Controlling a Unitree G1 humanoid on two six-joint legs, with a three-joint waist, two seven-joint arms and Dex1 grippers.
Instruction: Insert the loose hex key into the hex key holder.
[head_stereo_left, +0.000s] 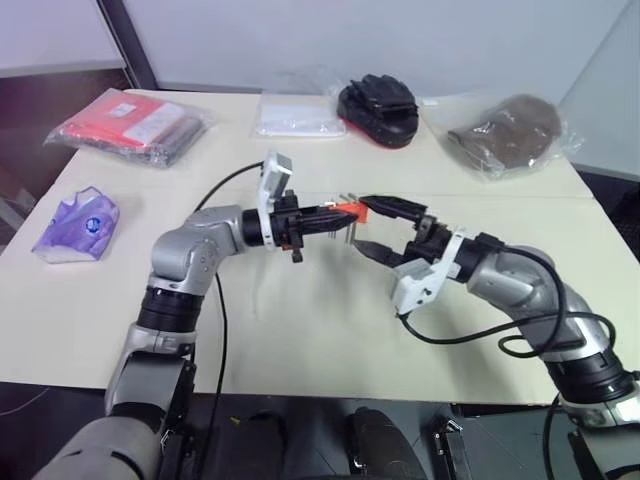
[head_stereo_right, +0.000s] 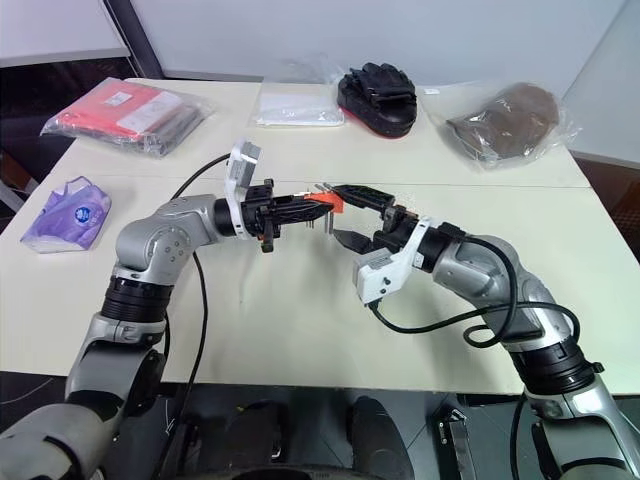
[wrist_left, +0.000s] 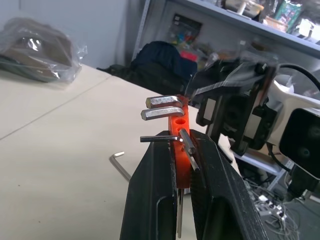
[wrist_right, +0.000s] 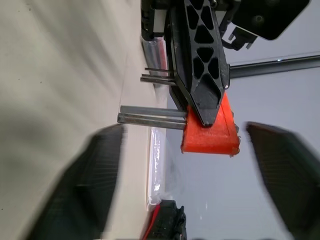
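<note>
A: Where do we stand?

B: Our left gripper (head_stereo_right: 318, 207) is clamped on the small bright orange plastic hex key holder (wrist_left: 179, 134), held above the pale table (head_stereo_left: 300, 330), grey keys poking from it. Our right gripper (head_stereo_left: 375, 226) stands wide apart, straddling the holder's end and gripping nothing.

A: And the loose hex key?

B: The thin grey L-shaped metal rod (wrist_left: 120, 164) lies on the table below. We judge the next move is fetching it with the right.
</note>
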